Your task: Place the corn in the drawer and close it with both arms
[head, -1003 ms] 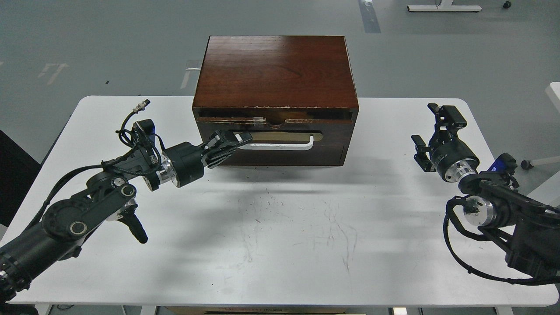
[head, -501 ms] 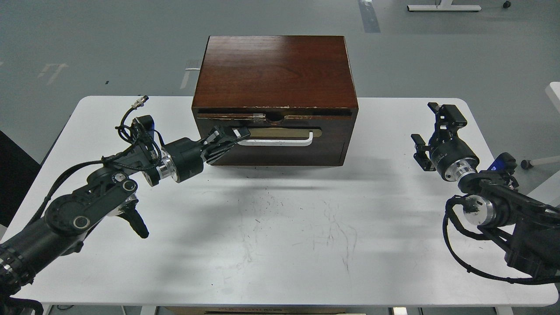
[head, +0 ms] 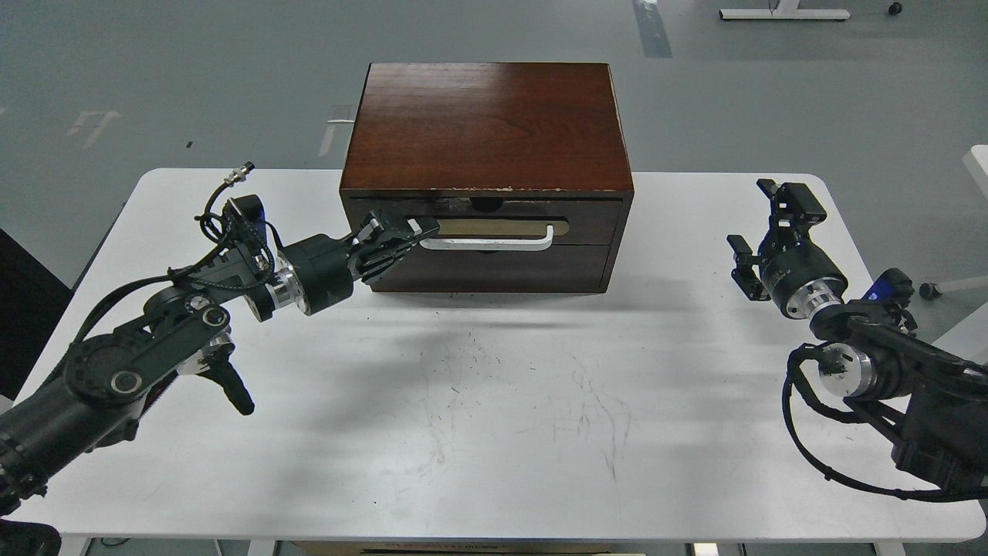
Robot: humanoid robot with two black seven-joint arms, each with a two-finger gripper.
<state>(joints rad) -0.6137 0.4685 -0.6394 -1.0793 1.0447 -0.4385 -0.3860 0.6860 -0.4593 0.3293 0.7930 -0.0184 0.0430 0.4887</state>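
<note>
One drawer (head: pixel 494 224); two end effectors: left (head: pixel 394 235) against its handle, grip unclear; right (head: pixel 772 232) apart.

The dark reddish-brown drawer (head: pixel 494 224) carries a white bar handle (head: pixel 494 243) on a tan plate (head: pixel 505 227), its cabinet (head: pixel 486 127) glossy brown wood, on a white worktop (head: pixel 494 432) scuffed with grey scratches, between black arms with silver joints.

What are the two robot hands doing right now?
Left gripper: at the left end of the drawer's white handle; shut.
Right gripper: open, holding nothing.
</note>
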